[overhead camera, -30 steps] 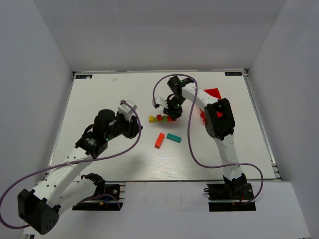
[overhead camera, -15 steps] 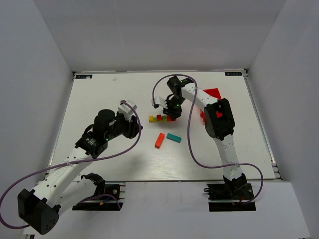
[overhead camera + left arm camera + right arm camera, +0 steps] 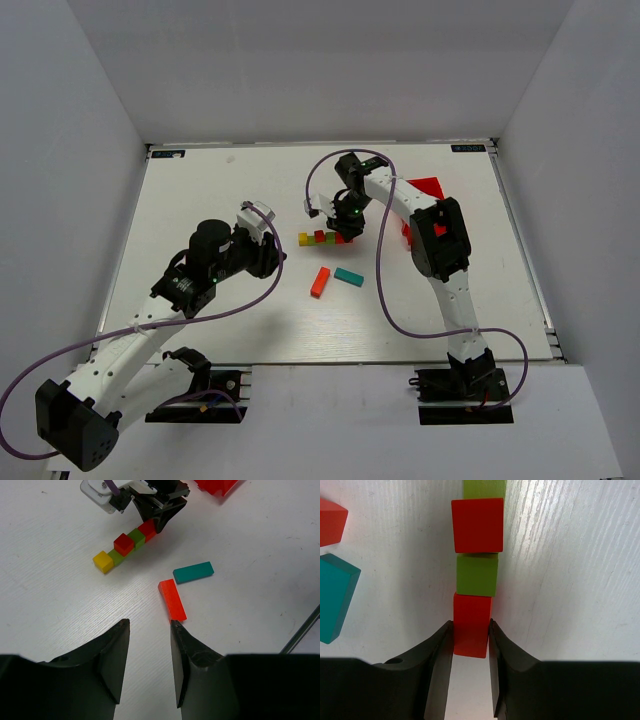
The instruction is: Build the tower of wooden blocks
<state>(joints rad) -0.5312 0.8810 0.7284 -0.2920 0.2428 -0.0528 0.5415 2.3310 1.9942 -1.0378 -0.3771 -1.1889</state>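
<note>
Change: none that shows. Over the last second both arms and every block sit exactly where they were, so this is a hold, not a move.
Right claw (image 3: 471,623): pinching the small red painted wooden cube (image 3: 472,605), one finger flat against each side face.
Wood block tower (image 3: 125,545): not standing. It lies on its side on the white table (image 3: 200,200) as a row of cubes running straight out from the right claw's tips, with the small yellow wooden cube (image 3: 103,561) at the far end.
Left claw (image 3: 150,650): spread, with nothing between its fingers, hanging over bare table.
Loose bars: the long orange wooden bar (image 3: 172,600) lies just ahead of the left claw's tips. The teal wooden bar (image 3: 193,572) lies beyond it, towards the row.
Red plastic bin (image 3: 428,188): behind the right claw, away from the row.
Meaning for the task: the grip looks settled and the pause probably comes before the right claw lets go of the cube. The tower is only part built, since both bars are unattached.
Risk: raised by one end cube, the row may sag or break apart.
</note>
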